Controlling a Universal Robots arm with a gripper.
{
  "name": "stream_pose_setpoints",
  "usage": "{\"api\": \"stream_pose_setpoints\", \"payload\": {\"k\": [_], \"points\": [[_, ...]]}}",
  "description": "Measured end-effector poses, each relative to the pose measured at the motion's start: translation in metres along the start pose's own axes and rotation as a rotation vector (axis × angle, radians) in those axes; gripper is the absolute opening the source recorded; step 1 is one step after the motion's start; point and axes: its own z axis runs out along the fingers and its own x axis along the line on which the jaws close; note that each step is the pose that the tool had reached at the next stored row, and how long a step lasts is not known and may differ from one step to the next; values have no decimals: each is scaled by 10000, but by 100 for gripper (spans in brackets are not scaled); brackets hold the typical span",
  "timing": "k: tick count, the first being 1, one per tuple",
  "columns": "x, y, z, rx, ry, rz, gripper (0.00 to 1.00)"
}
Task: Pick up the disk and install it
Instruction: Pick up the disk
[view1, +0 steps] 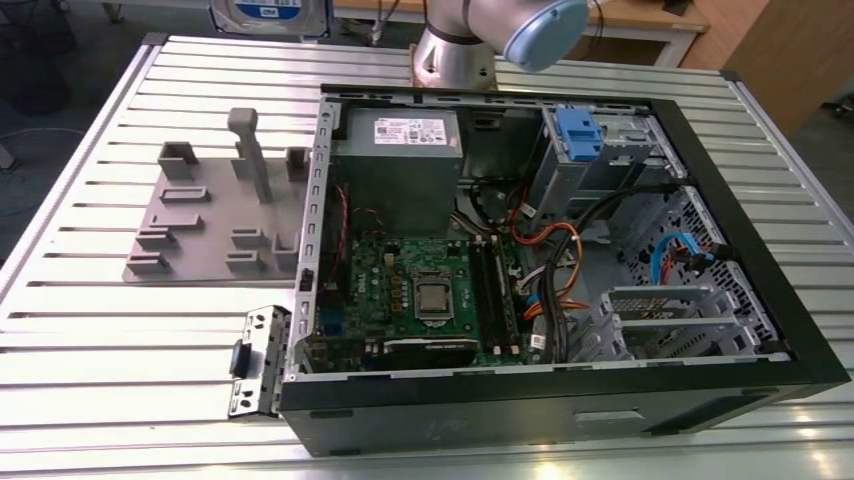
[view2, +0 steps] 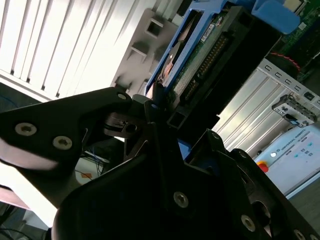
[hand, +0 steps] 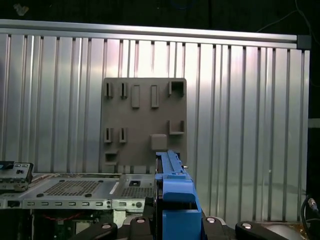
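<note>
The disk (view2: 200, 50) is a flat drive in a blue carrier bracket, seen edge-on in both wrist views, with its blue edge (hand: 175, 192) in the first wrist view. My gripper (view2: 165, 112) is shut on it, black fingers (hand: 142, 222) pressing on both sides of the carrier. In the exterior view the disk (view1: 271, 14) shows its white-and-blue label at the top edge, held in the air beyond the table's far side, to the exterior view's left of the arm (view1: 507, 35). The open computer case (view1: 747, 300) lies on the table.
A grey fixture plate (view1: 214, 215) with upright pegs lies on the slatted table (view1: 94, 330), to the exterior view's left of the case; it also faces the first wrist view as fixture plate (hand: 145, 120). Inside the case sit a grey power supply (view1: 396, 165), a motherboard (view1: 414, 290), cables and a blue-latched drive bay (view1: 577, 130).
</note>
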Motion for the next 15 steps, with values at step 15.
{"api": "stream_pose_setpoints", "payload": {"k": [15], "points": [[42, -478, 7, -12, -1, -1, 36]]}}
